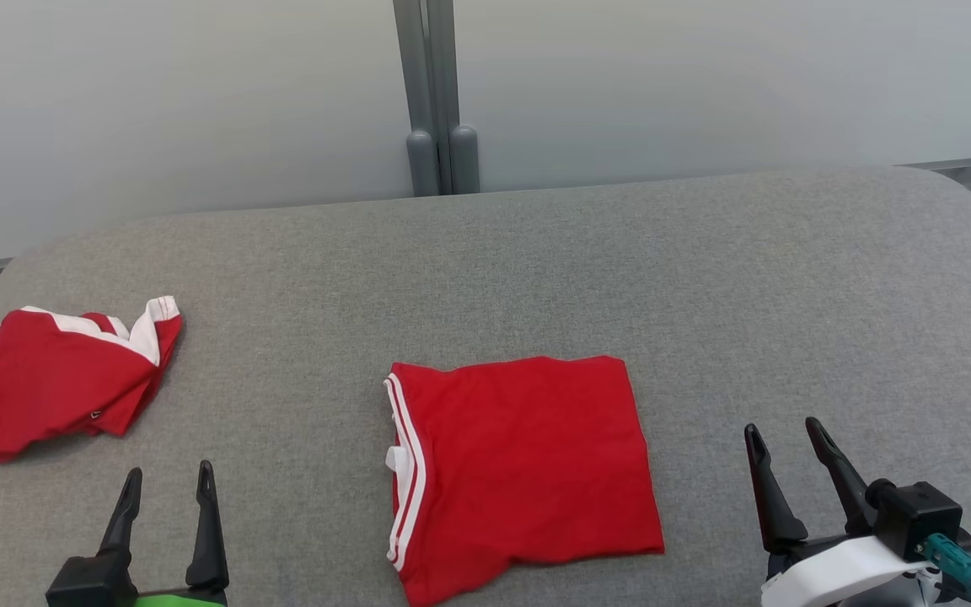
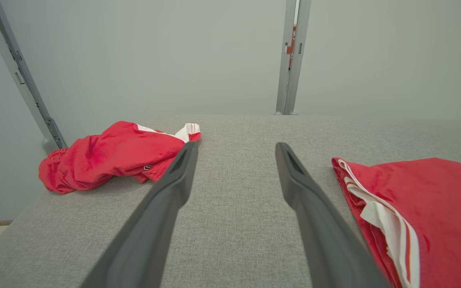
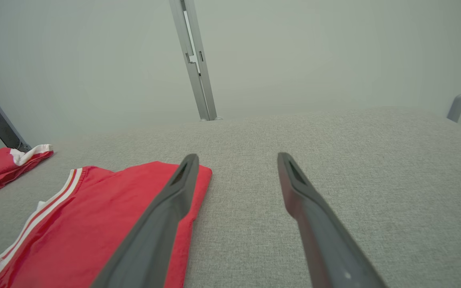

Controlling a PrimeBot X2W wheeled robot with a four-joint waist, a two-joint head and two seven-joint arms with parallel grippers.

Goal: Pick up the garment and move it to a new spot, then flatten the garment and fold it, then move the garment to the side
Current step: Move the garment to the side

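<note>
The folded garment [image 1: 528, 472] is red, with thin white stripes along its left edge. The crumpled garment [image 1: 47, 388] at the far left is also red, with a white part. The table [image 1: 536, 270] is grey with a fine weave. The left gripper [image 1: 169, 469] and the right gripper [image 1: 783, 426] are dark grey.

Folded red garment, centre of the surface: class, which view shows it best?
Head view: the folded garment lies almost whole, seen from above, striped edge included. The left wrist view catches its striped edge, cropped at the frame. The right wrist view shows part, partly behind a finger.
</note>
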